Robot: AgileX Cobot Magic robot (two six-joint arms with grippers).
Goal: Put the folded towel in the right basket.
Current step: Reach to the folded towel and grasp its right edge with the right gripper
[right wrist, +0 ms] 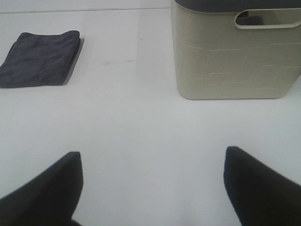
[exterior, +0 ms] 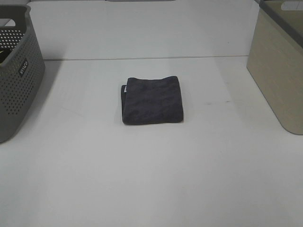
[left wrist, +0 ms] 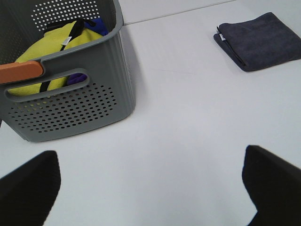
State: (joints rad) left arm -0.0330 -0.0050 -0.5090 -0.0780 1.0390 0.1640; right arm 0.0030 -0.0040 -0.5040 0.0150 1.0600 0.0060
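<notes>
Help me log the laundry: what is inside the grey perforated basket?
A yellow fabric item with black trim lies in the grey perforated basket, with blue-purple fabric beside it. Whatever lies beneath them is hidden by the fabric and the basket wall.

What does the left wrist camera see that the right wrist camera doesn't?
Only the left wrist view shows the grey holey basket with yellow cloth inside. Only the right wrist view shows the beige basket. Both show the dark folded towel lying on the white table, and each shows its own open pincer: the left pincer and the right pincer.
</notes>
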